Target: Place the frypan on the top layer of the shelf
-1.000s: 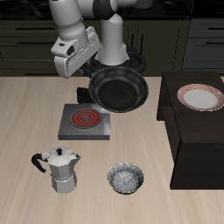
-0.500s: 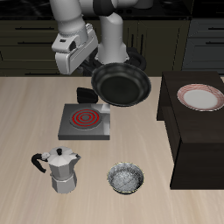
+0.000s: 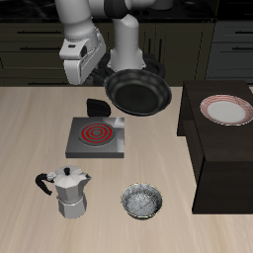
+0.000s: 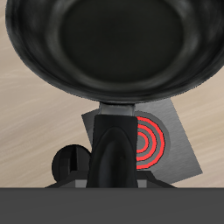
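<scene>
The black frypan (image 3: 138, 91) hangs tilted in the air above the back edge of the burner plate. It fills most of the wrist view (image 4: 112, 48), with its long handle (image 4: 114, 149) running back to my gripper (image 4: 112, 179). My gripper (image 3: 99, 101) is shut on the handle's end. The dark brown shelf (image 3: 227, 153) stands beside the pan, with its flat top lower than the pan. The pan is apart from the shelf.
A pink-rimmed plate (image 3: 226, 109) lies on the back part of the shelf top. The grey burner plate with red coils (image 3: 96, 136) sits below the pan and also shows in the wrist view (image 4: 149, 140). A moka pot (image 3: 69, 191) and a small silvery bowl (image 3: 142, 202) stand near the front edge.
My gripper has lifted the frypan a little higher and carried it slightly toward the shelf. Nothing else has moved.
</scene>
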{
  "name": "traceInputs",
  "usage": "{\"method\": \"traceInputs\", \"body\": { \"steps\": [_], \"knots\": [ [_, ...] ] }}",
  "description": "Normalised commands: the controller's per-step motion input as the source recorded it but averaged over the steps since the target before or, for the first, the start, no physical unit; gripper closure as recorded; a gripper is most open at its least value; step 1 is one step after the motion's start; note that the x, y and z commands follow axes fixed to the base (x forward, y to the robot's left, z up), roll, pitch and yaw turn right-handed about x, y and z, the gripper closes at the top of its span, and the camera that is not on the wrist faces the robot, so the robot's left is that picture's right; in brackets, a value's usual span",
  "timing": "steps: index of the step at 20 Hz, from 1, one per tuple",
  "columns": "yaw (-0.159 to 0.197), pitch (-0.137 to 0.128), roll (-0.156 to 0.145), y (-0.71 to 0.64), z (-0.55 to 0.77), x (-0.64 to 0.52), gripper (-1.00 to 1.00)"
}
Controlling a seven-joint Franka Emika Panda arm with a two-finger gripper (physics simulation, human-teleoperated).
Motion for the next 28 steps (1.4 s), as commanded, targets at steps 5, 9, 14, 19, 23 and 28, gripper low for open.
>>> {"method": "traceInputs", "body": {
  "steps": [5,9,14,19,23,28],
  "knots": [
    [0.003,0.003,-0.018,-0.09,0.07,0.05,1.0],
    [0.027,-0.009,0.002,-0.02,0.03,-0.01,1.0],
    [-0.015,-0.004,-0.004,-0.01,0.04,0.0,1.0],
    [-0.045,0.013,-0.018,-0.01,-0.02,0.12,1.0],
    [-0.043,0.015,-0.009,0.0,0.01,0.23,1.0],
    [-0.034,-0.006,-0.022,-0.03,0.09,0.23,1.0]
  ]
}}
